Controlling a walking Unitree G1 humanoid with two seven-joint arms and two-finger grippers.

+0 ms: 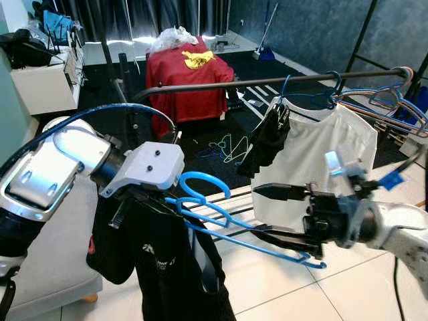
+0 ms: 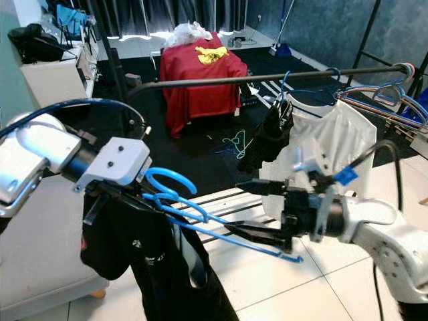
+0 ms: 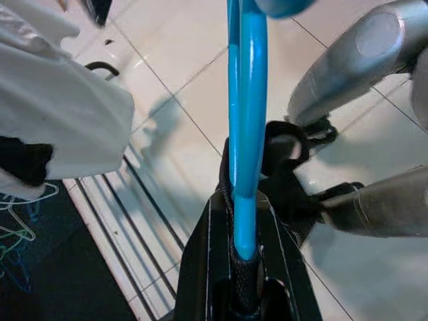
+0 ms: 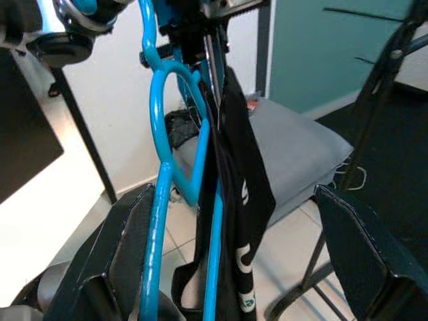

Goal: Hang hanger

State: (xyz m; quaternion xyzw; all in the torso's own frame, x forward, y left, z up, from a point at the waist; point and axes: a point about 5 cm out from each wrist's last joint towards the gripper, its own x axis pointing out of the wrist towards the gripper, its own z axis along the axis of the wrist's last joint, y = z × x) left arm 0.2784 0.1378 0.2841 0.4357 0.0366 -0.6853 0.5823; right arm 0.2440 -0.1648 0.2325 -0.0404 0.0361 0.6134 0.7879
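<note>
Below the clothes rail [image 1: 267,81], the left gripper [image 1: 175,204] is clamping the blue hanger [image 1: 221,217] while the right gripper [image 1: 277,214] is gaping wide around its far end.

Black garment [image 1: 167,267] runs off the bottom edge, hem unseen; left gripper [image 3: 244,267] fingertips hidden under the blue hanger [image 1: 221,214] and cloth; white shirt [image 1: 321,160] lower part blocked by right gripper [image 1: 281,214]; floor hangers [image 1: 227,147] too small to count, possibly three; rail [image 1: 267,80] ends in view
</note>
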